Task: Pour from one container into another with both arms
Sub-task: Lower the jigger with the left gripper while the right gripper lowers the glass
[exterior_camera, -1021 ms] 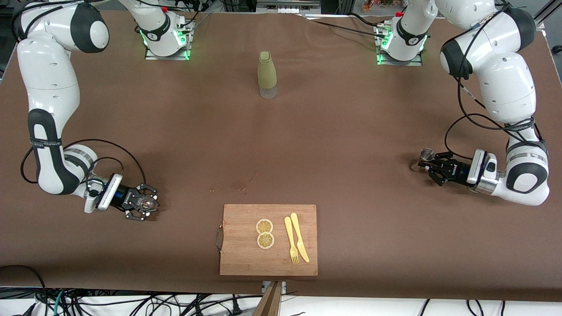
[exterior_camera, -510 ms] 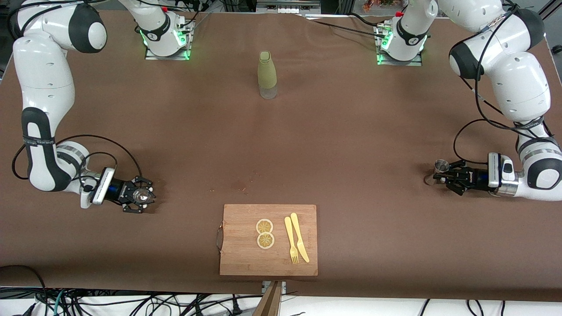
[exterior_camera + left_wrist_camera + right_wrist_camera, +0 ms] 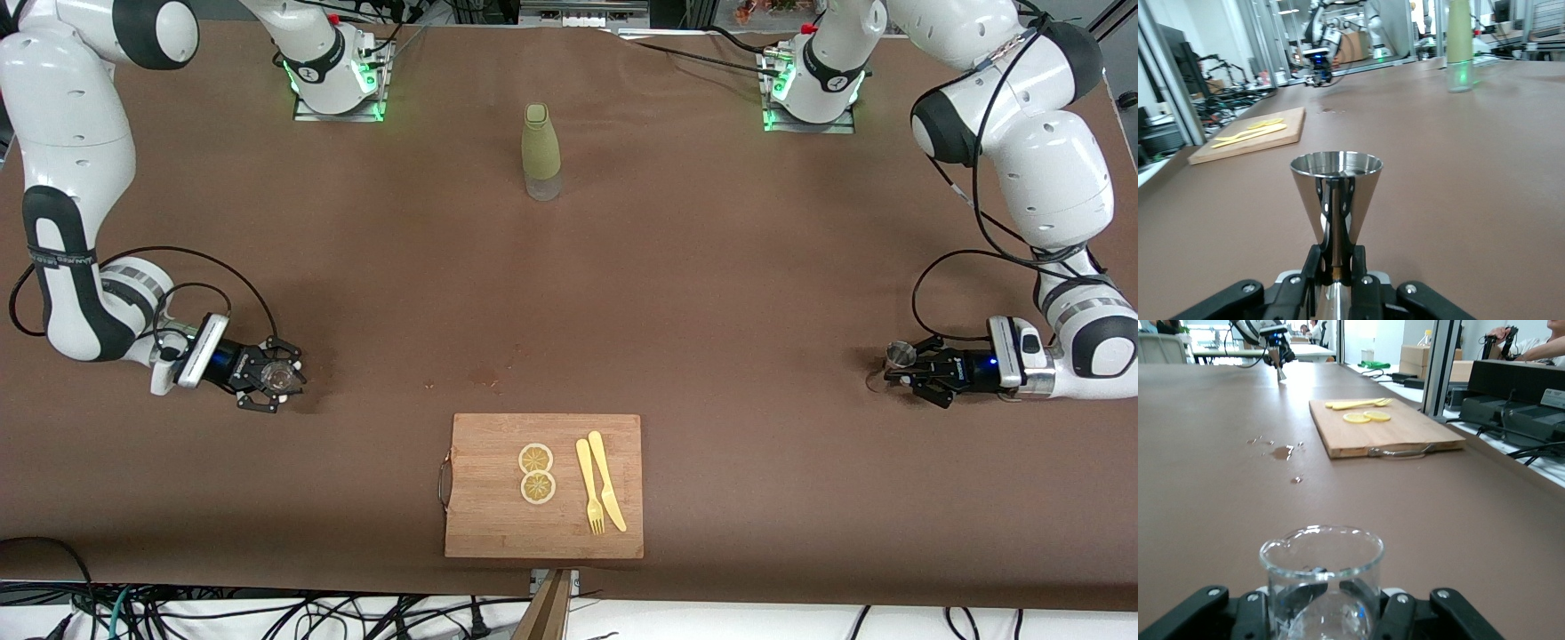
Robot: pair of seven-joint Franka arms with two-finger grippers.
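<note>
Item: left gripper (image 3: 905,370) was clamped on steel jigger (image 3: 900,355), at the left arm's table end. Right gripper (image 3: 277,384) gripped glass cup (image 3: 280,377), well apart. Advice: bring both upright to centre; tilt slowly.

Bare table (image 3: 711,293) between the arms; only bottle (image 3: 540,151) and board (image 3: 544,485) apparently intrude.

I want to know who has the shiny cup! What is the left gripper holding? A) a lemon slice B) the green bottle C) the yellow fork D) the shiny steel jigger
D: the left gripper is shut on the waist of the shiny steel jigger, which stands upright in it at the left arm's end of the table.
</note>
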